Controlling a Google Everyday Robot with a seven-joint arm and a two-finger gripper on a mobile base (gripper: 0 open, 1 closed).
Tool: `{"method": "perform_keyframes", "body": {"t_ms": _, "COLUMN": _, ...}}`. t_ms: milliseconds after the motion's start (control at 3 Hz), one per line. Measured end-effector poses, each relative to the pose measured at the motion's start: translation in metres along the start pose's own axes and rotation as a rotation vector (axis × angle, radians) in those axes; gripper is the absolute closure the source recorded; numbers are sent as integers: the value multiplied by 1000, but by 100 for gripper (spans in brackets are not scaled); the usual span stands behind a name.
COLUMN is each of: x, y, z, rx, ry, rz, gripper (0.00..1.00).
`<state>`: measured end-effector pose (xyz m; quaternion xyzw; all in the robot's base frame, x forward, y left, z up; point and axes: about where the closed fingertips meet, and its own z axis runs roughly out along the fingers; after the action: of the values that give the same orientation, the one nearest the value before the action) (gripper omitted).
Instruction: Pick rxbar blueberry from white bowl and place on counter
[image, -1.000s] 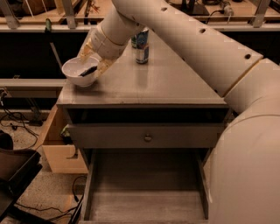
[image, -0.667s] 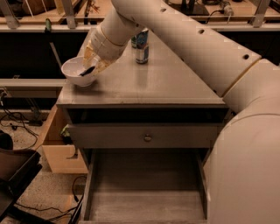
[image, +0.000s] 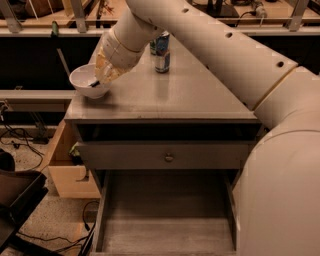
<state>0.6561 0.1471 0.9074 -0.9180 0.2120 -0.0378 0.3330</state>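
The white bowl (image: 81, 81) sits at the left edge of the grey counter (image: 190, 95). My gripper (image: 100, 76) reaches down into the bowl's right side from above, and the wrist covers much of the bowl's inside. A dark sliver at the gripper's tip, inside the bowl, looks like the rxbar blueberry (image: 94, 84). Most of it is hidden. Whether the gripper holds it cannot be told.
Two drink cans (image: 161, 51) stand at the back middle of the counter, just right of my arm. Below the top is a shut drawer with a round knob (image: 169, 157) over an open lower compartment. A wooden box (image: 67, 172) stands on the floor at left.
The gripper has closed in the bowl and covers more of it. The dark bar showed plainly in the bowl before; now only a sliver shows.
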Motion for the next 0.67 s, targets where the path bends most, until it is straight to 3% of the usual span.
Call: {"method": "perform_keyframes", "body": {"t_ms": 667, "x": 3, "y": -16, "z": -11, "rx": -18, "ry": 24, "rz": -30, "gripper": 100}}
